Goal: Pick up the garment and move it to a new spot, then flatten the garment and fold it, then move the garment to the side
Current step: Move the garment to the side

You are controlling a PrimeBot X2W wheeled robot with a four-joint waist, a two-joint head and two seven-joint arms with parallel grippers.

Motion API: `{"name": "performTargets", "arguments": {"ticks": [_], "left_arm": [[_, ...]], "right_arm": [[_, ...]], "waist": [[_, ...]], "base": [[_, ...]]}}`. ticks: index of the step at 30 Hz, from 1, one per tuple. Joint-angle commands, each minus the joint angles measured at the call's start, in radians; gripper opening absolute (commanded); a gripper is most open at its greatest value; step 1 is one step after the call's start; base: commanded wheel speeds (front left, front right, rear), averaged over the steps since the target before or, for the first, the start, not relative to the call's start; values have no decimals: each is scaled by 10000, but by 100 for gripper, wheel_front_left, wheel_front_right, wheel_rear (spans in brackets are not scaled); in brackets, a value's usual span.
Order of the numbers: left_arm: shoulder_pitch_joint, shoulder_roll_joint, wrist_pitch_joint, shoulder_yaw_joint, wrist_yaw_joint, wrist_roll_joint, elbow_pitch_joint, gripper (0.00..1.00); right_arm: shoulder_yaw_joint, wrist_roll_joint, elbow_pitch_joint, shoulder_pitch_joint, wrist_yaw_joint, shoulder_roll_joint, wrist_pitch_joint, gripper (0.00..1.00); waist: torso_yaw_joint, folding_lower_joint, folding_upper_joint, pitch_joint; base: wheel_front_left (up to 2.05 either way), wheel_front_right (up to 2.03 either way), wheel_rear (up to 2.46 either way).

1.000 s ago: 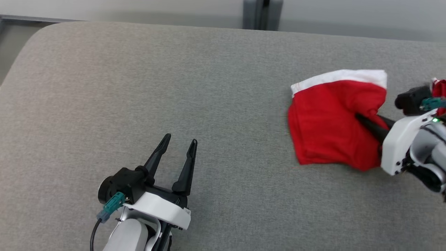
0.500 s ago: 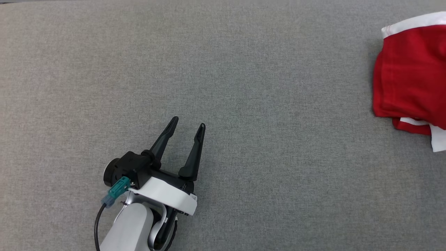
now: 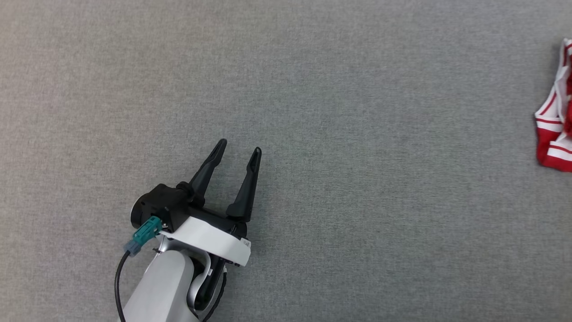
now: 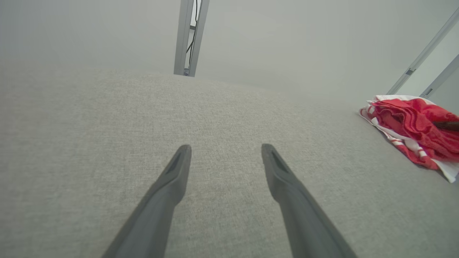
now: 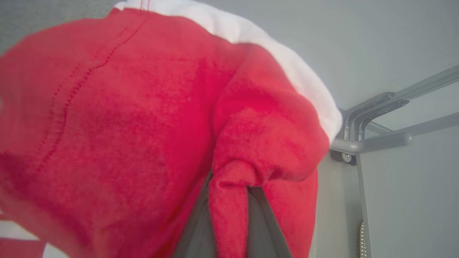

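The garment (image 3: pixel 555 134) is red with white bands, bunched at the right edge of the head view, far right of my left gripper (image 3: pixel 237 150). That gripper hovers open and empty over the grey surface; in the left wrist view its fingers (image 4: pixel 177 172) spread wide, with the garment (image 4: pixel 408 129) lying crumpled at the right. In the right wrist view my right gripper (image 5: pixel 229 193) is shut on a fold of the red garment (image 5: pixel 107 118), which drapes over the fingers (image 5: pixel 195 229) and hides their tips.
The grey fabric surface (image 3: pixel 335 134) spreads around my left gripper. A metal post (image 4: pixel 188 36) rises beyond its far edge. A grey metal frame (image 5: pixel 380 132) stands to the right of the held cloth.
In the head view, the garment now lies at the right edge and the right gripper has left that view. The left gripper has stayed open.
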Motion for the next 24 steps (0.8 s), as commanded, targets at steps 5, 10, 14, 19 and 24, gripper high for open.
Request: {"name": "performTargets", "arguments": {"ticks": [5, 10, 14, 19, 24], "left_arm": [[-310, 39, -25, -116, -41, 49, -65, 100], [-393, 38, -26, -207, 4, 25, -39, 100], [-345, 39, -25, -185, 75, 24, 22, 100], [-200, 41, -26, -143, 84, 4, 91, 100], [-15, 41, -25, -77, 110, -63, 116, 100]], "right_arm": [[-352, -1127, 973, 74, -3, 446, 425, 0], [-848, -1396, 1760, 291, 28, 1060, 858, 100], [-1034, -1692, 1815, 321, 35, 1398, 902, 100], [-1214, -2123, 1698, 213, 29, 1383, 1122, 100], [-1445, -2614, 1512, 24, 0, 1276, 1379, 100]], "waist": [[330, 0, 0, 447], [446, 0, 0, 532], [382, 0, 0, 352], [233, 0, 0, -59], [115, 0, 0, -625]], "base": [[0, 0, 0], [0, 0, 0], [0, 0, 0], [0, 0, 0], [0, 0, 0]]}}
